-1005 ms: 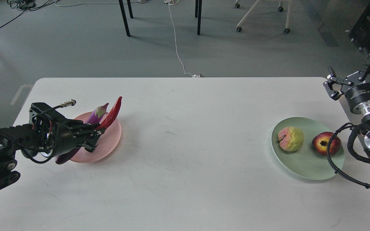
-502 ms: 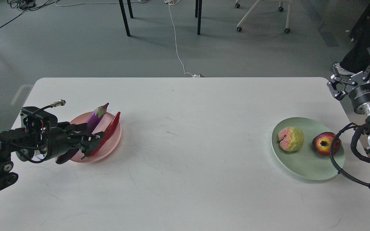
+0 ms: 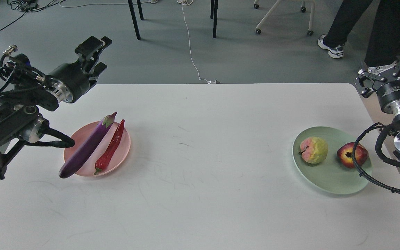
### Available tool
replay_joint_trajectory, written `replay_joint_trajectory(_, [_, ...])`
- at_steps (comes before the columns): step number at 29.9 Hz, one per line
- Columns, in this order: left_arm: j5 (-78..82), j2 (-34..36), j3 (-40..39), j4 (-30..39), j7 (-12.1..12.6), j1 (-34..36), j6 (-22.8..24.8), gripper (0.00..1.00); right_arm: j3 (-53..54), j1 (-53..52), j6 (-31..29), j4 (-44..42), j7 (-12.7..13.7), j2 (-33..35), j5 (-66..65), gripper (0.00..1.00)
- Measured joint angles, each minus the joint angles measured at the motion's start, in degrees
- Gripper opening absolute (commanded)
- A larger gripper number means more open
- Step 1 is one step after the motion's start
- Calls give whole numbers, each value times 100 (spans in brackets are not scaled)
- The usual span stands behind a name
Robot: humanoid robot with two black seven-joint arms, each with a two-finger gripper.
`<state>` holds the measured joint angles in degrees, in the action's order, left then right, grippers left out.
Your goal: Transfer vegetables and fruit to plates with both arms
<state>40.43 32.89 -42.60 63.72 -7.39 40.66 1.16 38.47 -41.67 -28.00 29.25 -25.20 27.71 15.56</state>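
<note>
A white counter (image 3: 200, 166) fills most of the frame, with two plates on it, one at each side.

At the middle left sits the pink plate (image 3: 122, 151). Two vegetables lie in it side by side, both slanting from lower left to upper right. The purple eggplant (image 3: 85, 147) is the longer one: its capped end reaches past the plate's upper rim and its rounded end hangs over the lower-left rim above the counter. The red chili pepper (image 3: 110, 148) lies just to the right of the eggplant, close alongside it, with its green stem at the lower end near the plate's front rim.

At the middle right sits the mint green plate (image 3: 328, 182). In it are two fruits, a little apart from each other. The bumpy yellow-green and pink fruit (image 3: 313, 150) is toward the left of the plate, and the dark red pomegranate (image 3: 351, 155) is toward the right, partly crossed by a black cable (image 3: 359, 170) that loops over the plate's right side.

The left gripper (image 3: 94, 52) is in the upper left of the frame, above the counter's far edge, well apart from the pink plate; its jaws hold nothing, and I cannot tell how far they are parted. The right gripper (image 3: 385, 69) is at the upper right edge, beyond the counter's corner, its jaws spread apart and empty.
</note>
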Motion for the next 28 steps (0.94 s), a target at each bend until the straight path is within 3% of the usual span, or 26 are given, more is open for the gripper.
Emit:
replay_joint_trajectory(5, [-887, -738, -1045, -505, -6, 1, 129, 97, 22, -147, 0, 29, 256, 25, 2, 100])
replay_joint_trajectory(9, [-2337, -832, -1459, -1019, -6, 3, 615, 97, 70, -194, 0, 161, 424, 1, 16, 100])
replay_joint_trajectory(17, [-3839, -852, -1472, -2462, 67, -7, 1580, 97, 342, -488, 0, -188, 846, -320, 49, 100])
replay_joint_trajectory(21, [-3884, -1041, -1455, -2726, 32, -43, 1659, 98, 570, -505, 0, -588, 996, -622, 51, 100])
replay_joint_trajectory(28, [-3894, -1086, -1452, -2762, 1, -237, 1680, 98, 519, -513, 0, -801, 992, -685, 14, 100])
